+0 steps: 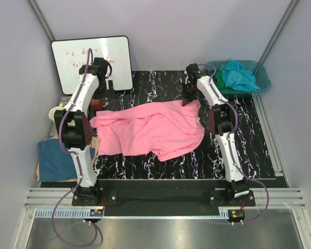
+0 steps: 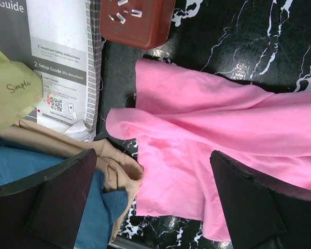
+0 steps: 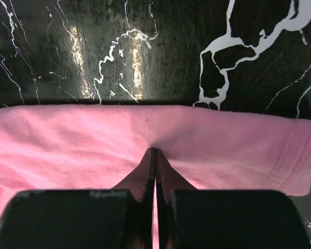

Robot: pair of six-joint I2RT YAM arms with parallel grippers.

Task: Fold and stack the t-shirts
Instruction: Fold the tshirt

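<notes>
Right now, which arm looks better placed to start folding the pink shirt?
The right one. The right hand is pinched shut on the pink shirt at its far edge, and the cloth puckers at the tips. The left hand hangs wide open above the shirt's other end, holding nothing.

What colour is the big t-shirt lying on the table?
The t-shirt is plain bright pink, with no pattern. The top view shows it best.

Black marbled table (image 1: 254, 155), pink t-shirt (image 1: 155, 129) spread across, teal basin (image 1: 263, 83) far corner
</notes>
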